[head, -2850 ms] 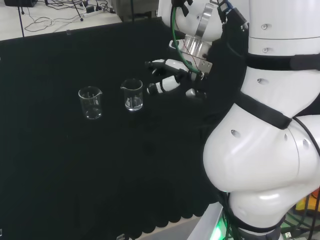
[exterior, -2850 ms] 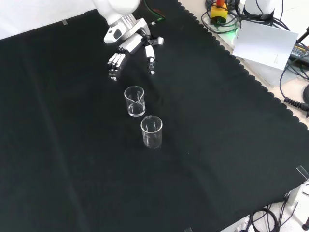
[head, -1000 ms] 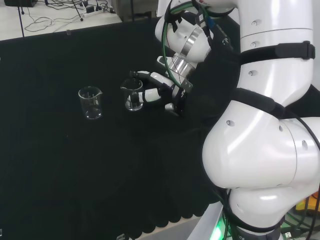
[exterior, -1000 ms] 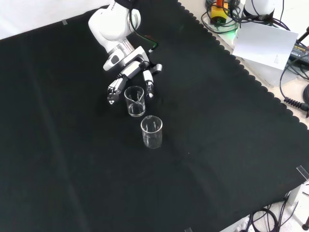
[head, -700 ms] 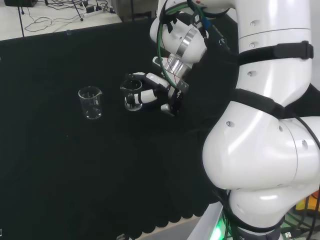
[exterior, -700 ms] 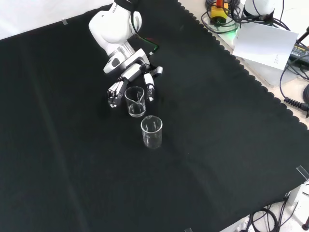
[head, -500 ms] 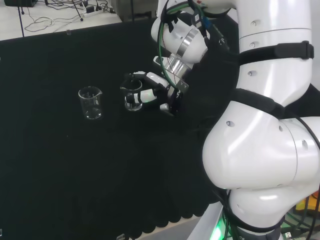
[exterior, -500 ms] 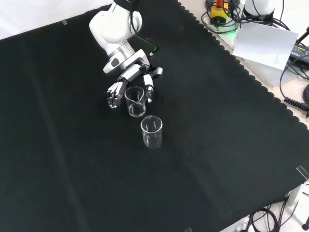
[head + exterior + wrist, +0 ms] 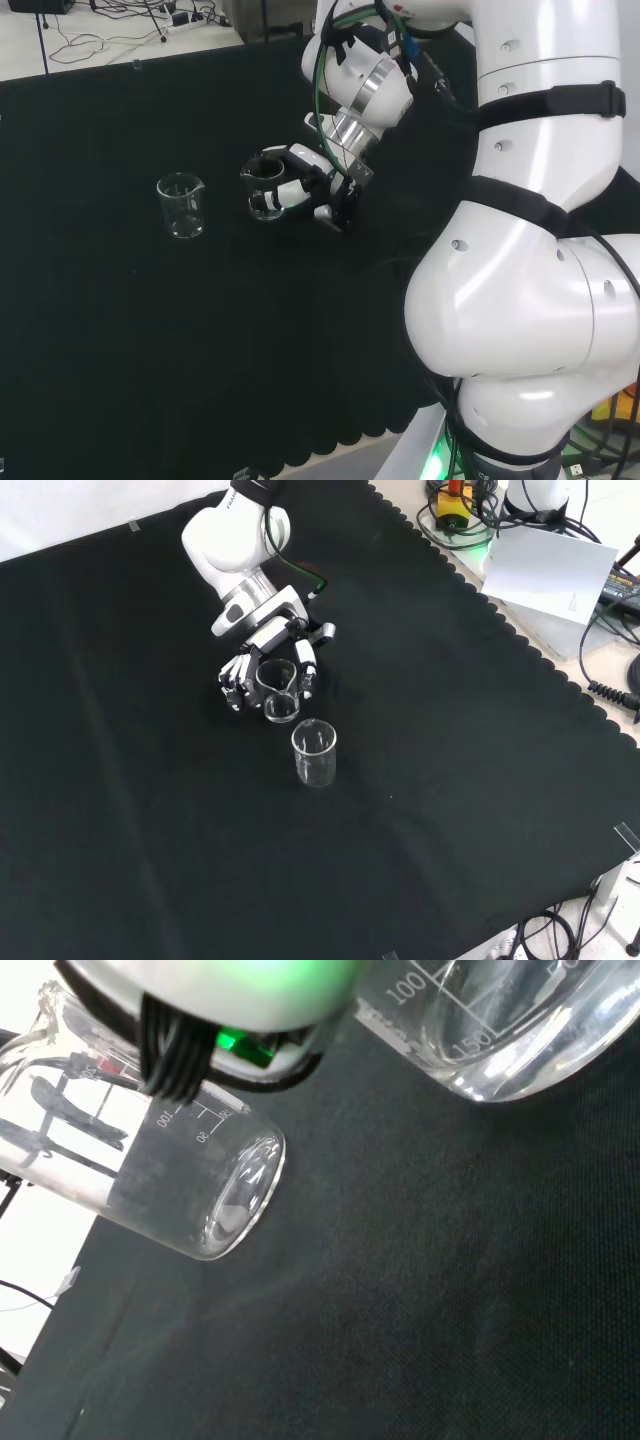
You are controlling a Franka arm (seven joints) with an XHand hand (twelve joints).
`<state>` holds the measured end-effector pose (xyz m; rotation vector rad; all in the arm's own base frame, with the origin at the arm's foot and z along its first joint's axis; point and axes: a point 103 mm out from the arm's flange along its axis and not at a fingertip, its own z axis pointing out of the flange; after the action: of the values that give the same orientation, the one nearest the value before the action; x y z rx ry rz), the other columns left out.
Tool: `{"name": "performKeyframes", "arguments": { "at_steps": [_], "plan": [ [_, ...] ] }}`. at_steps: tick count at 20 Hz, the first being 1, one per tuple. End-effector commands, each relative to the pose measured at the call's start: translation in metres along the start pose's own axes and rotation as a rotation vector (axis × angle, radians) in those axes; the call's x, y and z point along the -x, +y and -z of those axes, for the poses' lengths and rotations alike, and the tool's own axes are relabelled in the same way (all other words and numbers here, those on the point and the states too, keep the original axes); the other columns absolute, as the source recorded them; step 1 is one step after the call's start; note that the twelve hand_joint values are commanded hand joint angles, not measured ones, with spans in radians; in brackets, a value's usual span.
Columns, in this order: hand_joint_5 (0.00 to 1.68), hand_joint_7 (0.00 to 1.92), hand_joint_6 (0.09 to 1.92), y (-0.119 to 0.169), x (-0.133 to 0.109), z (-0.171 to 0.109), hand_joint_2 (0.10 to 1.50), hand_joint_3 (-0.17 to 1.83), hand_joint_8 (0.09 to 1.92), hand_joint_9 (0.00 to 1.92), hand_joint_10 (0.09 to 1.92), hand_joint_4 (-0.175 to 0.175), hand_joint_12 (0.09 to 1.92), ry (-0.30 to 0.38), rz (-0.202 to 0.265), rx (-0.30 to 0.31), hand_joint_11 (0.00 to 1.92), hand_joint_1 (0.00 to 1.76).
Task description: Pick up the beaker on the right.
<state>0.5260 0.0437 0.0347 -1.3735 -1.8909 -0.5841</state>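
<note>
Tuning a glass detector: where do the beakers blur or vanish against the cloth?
Head view: the held beaker is partly hidden behind the fingers; the other beaker shows faint rim highlights. Wrist view: both sharp, a blurred white part on top.

We see the arm bent forward and down over the black cloth, wrist lowered. The hand sits low over the cloth, its fingers and thumb curled round the beaker.
</note>
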Motion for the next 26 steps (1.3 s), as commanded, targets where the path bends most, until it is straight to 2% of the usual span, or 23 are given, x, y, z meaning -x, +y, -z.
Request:
{"name": "performKeyframes", "arguments": {
  "at_steps": [1, 4, 12, 14, 17, 18, 19, 20, 21, 23, 24, 25, 26],
  "plan": [
    [0.46, 0.31, 0.87, 0.004, -0.004, -0.001, 0.57, 0.61, 0.59, 0.41, 0.55, -0.014, 1.36, 0.036, 0.03, -0.001, 0.02, 1.03],
    [0.44, 0.31, 0.86, 0.005, -0.006, -0.001, 0.57, 0.63, 0.59, 0.42, 0.56, -0.014, 1.36, 0.056, 0.035, -0.005, 0.03, 1.04],
    [0.61, 0.4, 0.92, 0.007, -0.005, -0.001, 0.58, 0.66, 0.63, 0.5, 0.58, 0.003, 1.35, 0.081, 0.026, -0.032, 0.1, 1.08],
    [0.65, 0.44, 0.94, 0.01, -0.008, -0.006, 0.59, 0.69, 0.63, 0.54, 0.58, 0.007, 1.34, 0.094, 0.024, -0.042, 0.14, 1.14],
    [0.69, 0.48, 0.97, 0.01, -0.008, -0.006, 0.59, 0.73, 0.63, 0.59, 0.57, 0.011, 1.33, 0.108, 0.016, -0.014, 0.18, 1.19],
    [0.83, 0.73, 0.98, 0.009, -0.008, -0.003, 0.67, 0.64, 0.72, 0.76, 0.66, -0.032, 1.23, 0.11, 0.002, 0.019, 0.44, 1.27],
    [0.97, 1.0, 0.93, 0.009, -0.009, 0.001, 0.68, 0.62, 0.7, 0.94, 0.7, -0.09, 1.12, 0.106, -0.014, 0.038, 0.68, 1.33],
    [1.09, 1.19, 0.84, 0.008, -0.009, 0.004, 0.67, 0.61, 0.63, 1.09, 0.67, -0.13, 1.01, 0.112, -0.025, 0.053, 0.86, 1.38],
    [1.16, 1.32, 0.76, 0.007, -0.01, 0.007, 0.66, 0.61, 0.54, 1.2, 0.61, -0.153, 0.93, 0.115, -0.035, 0.069, 0.97, 1.4],
    [1.27, 1.46, 0.61, 0.005, -0.018, 0.033, 0.59, 0.68, 0.42, 1.39, 0.43, -0.171, 0.82, 0.115, -0.017, 0.107, 1.1, 1.43],
    [1.29, 1.48, 0.59, 0.005, -0.022, 0.04, 0.56, 0.72, 0.4, 1.42, 0.42, -0.174, 0.78, 0.105, -0.008, 0.12, 1.13, 1.44],
    [1.27, 1.47, 0.62, 0.004, -0.024, 0.046, 0.55, 0.75, 0.42, 1.42, 0.49, -0.175, 0.75, 0.09, 0.003, 0.125, 1.15, 1.44],
    [1.23, 1.43, 0.69, 0.002, -0.026, 0.051, 0.55, 0.78, 0.53, 1.38, 0.6, -0.175, 0.73, 0.066, 0.011, 0.132, 1.15, 1.44]
  ]
}}
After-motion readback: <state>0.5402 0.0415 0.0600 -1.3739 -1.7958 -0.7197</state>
